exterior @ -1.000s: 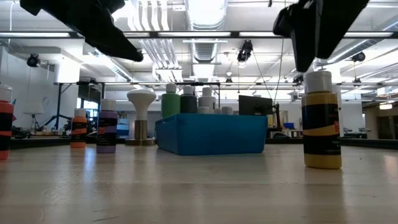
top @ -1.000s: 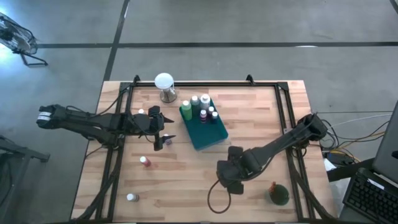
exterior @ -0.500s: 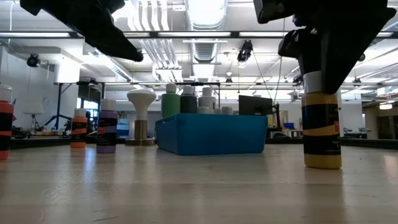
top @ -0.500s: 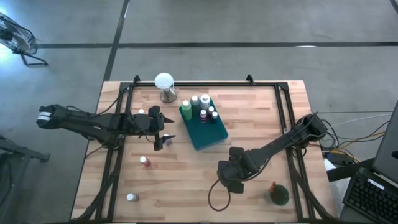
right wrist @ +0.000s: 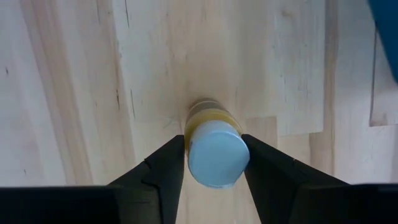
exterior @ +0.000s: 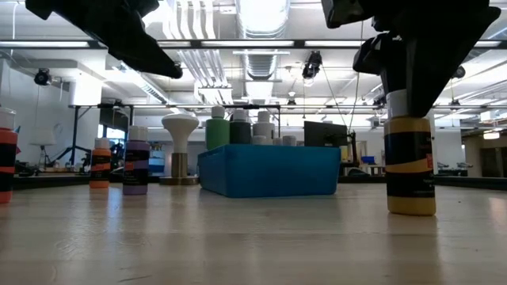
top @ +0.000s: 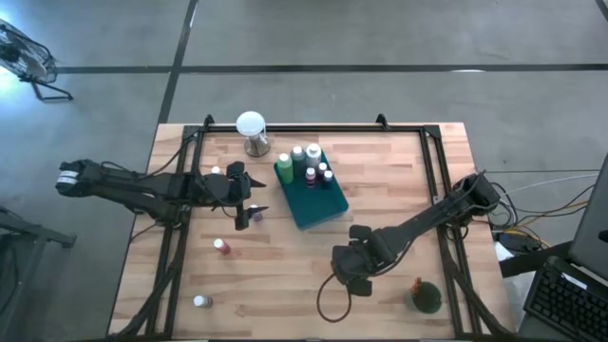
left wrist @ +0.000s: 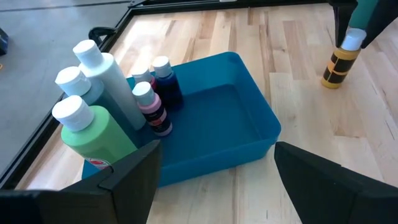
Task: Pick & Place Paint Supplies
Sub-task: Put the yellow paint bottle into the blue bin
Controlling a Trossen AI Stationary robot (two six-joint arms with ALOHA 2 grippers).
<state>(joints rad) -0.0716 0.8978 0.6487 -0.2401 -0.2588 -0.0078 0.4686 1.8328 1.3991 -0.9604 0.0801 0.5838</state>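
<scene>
Now the right gripper (right wrist: 214,163) pinches the white cap of the yellow bottle (exterior: 409,170), upright on the table's (top: 399,180) near right; left gripper (left wrist: 214,168) hangs open by the tray (left wrist: 249,134).

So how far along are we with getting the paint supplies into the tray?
Done: six bottles stand in the teal tray. In hand: the right gripper has its fingers against the cap of the yellow bottle, which is on the table. Left: bottles near the left gripper, plus the white-capped one near the front edge.
</scene>
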